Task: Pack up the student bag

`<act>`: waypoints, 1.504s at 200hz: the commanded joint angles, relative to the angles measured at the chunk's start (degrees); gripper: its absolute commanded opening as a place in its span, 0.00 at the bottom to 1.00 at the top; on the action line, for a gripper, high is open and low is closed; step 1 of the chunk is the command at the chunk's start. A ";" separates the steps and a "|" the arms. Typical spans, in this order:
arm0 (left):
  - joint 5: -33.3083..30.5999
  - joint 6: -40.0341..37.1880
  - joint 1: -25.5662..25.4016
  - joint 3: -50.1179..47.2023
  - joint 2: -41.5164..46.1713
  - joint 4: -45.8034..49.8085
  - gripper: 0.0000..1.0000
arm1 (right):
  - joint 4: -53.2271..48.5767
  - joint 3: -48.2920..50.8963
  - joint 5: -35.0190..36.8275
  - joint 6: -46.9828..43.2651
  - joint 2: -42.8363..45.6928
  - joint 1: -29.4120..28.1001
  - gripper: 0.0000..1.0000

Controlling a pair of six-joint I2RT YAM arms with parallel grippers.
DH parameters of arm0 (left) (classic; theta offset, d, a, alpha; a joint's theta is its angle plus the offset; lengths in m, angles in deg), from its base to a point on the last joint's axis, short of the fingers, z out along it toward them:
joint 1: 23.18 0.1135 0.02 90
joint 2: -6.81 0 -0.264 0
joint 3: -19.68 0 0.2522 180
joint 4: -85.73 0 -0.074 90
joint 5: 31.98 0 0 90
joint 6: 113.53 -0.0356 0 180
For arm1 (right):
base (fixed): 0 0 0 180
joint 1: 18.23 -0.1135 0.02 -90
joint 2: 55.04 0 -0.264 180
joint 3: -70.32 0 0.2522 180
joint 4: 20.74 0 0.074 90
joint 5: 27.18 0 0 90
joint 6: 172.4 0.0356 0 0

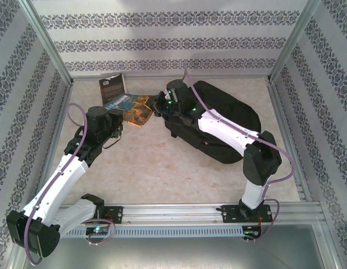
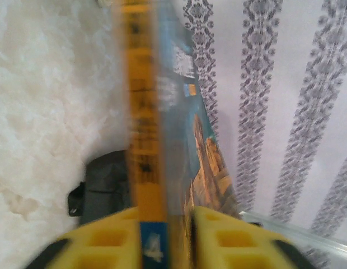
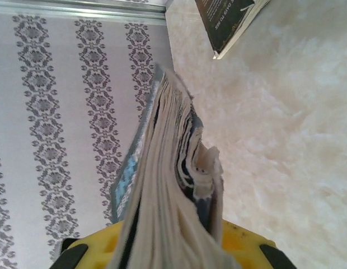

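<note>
A thin book with a blue and orange cover (image 1: 135,107) hangs above the table between my two grippers, left of the black student bag (image 1: 232,120). In the left wrist view its orange spine (image 2: 142,140) stands between the yellow fingers of my left gripper (image 2: 165,241), and a thin dark gap shows beside one pad. My left gripper (image 1: 121,116) is at the book's left edge. My right gripper (image 1: 157,105) is at its right edge. In the right wrist view the page edges (image 3: 173,168) are pinched between the fingers of my right gripper (image 3: 173,252). A corner of the bag (image 2: 106,185) lies beyond the book.
A second, black-covered book (image 1: 112,86) lies flat on the table near the back wall, its corner (image 3: 229,22) at the top of the right wrist view. Patterned walls close in the back and both sides. A metal rail runs along the near edge.
</note>
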 commanded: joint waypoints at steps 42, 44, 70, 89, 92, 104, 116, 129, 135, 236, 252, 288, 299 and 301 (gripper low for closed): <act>3.09 -26.30 -0.17 6.53 5.75 16.67 0.78 | 11.38 6.23 -14.48 -10.57 10.84 9.95 0.00; 3.55 -26.95 -0.11 6.48 5.88 16.77 0.78 | 11.93 6.58 -15.35 -10.68 11.13 10.23 0.00; 13.00 -35.45 1.04 6.03 6.75 12.76 0.82 | 19.21 10.47 -26.91 -8.80 13.93 14.57 0.00; 17.51 -40.86 1.58 7.68 5.37 11.75 0.83 | 28.58 15.10 -33.53 -3.30 16.08 17.52 0.00; 18.14 -41.53 1.78 8.19 4.97 11.90 0.84 | 29.43 15.61 -34.24 -2.79 16.56 17.94 0.00; 21.07 -42.88 2.57 9.86 3.11 12.01 0.84 | 30.14 17.97 -35.53 -2.83 19.12 19.08 0.00; 25.59 -43.06 2.91 10.54 1.51 9.27 0.84 | 28.73 19.82 -35.97 -4.09 21.75 19.57 0.00; 29.39 -42.26 2.94 11.04 0.30 5.97 0.84 | 28.96 21.79 -36.22 -4.09 24.25 19.45 0.00; 31.04 -41.75 2.97 10.99 -0.12 4.05 0.84 | 29.27 22.93 -36.31 -3.68 25.33 19.52 0.00; 49.47 -23.32 3.39 0.44 -0.57 -35.29 0.55 | 31.47 32.44 -36.96 1.98 36.83 20.98 0.00; 50.26 -22.67 3.35 0.41 -0.64 -36.91 0.40 | 28.65 32.61 -36.69 -0.15 37.15 20.96 0.00; 48.63 -25.33 3.31 0.66 0.96 -35.36 0.00 | 21.02 32.14 -34.78 -5.19 37.57 21.33 0.18; 46.46 -27.52 3.24 0.56 2.35 -33.11 0.00 | 21.14 32.25 -34.24 -5.04 37.72 21.41 0.46; 45.99 -27.84 3.20 0.51 2.64 -32.81 0.00 | 21.16 32.34 -34.16 -4.99 37.78 21.40 0.50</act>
